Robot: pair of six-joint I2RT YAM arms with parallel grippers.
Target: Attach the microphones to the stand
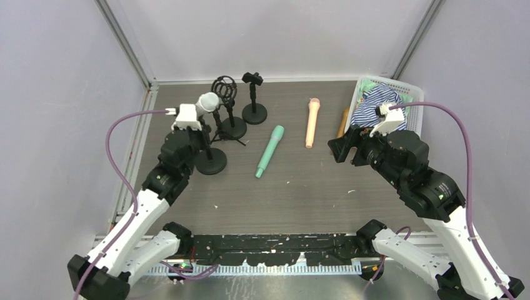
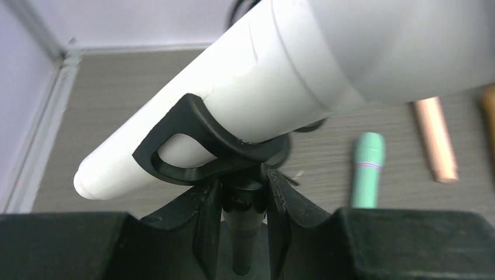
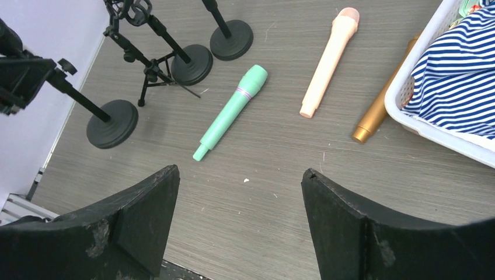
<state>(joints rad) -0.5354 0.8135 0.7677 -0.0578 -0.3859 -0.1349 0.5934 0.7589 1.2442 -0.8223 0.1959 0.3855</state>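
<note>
On stand (image 2: 242, 251), in clip (image 2: 222, 153): smooth white microphone (image 2: 262, 81), tilted.

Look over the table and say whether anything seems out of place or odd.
The golden-brown microphone lies tight beside the white basket, its far end hidden by the rim; the green microphone and pink microphone lie clear.
</note>
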